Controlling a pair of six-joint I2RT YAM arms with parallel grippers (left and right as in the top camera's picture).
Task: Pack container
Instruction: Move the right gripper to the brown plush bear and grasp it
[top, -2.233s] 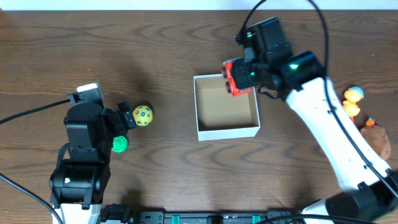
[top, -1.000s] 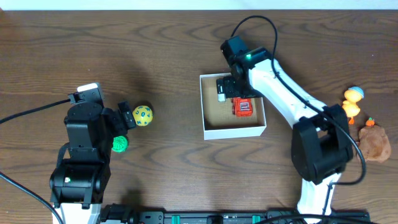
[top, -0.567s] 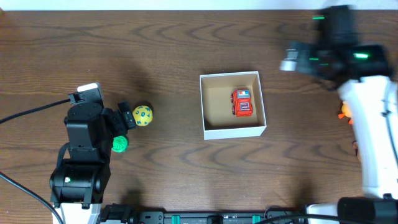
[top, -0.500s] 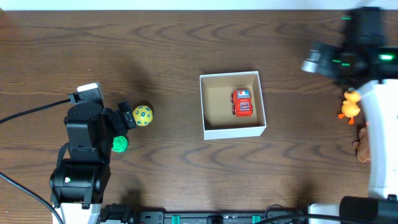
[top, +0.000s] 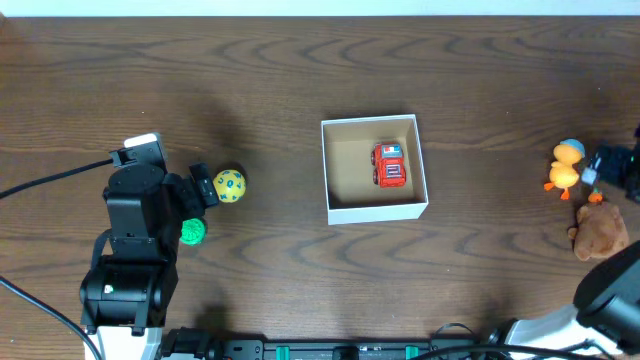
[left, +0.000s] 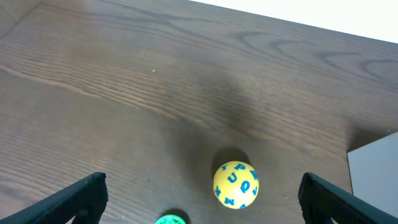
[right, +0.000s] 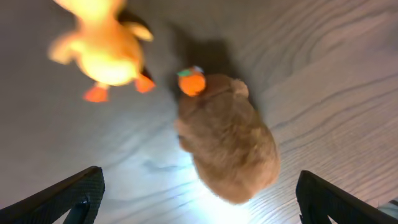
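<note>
Red toy car (top: 390, 165), earlier gripped by the right hand (right: 199, 196) over the container's (top: 375, 211) far corner, now lies inside it; the container has shifted slightly rightward, and the hand, fingers apart, has withdrawn over the duck (top: 566, 165) and brown plush toy (top: 600, 230).

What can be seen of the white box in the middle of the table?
The container is a small, square, shallow cardboard box, white outside and tan-brown inside, open on top. It sits flat near the middle of the wooden table. A red toy car lies inside, toward its right wall.
</note>
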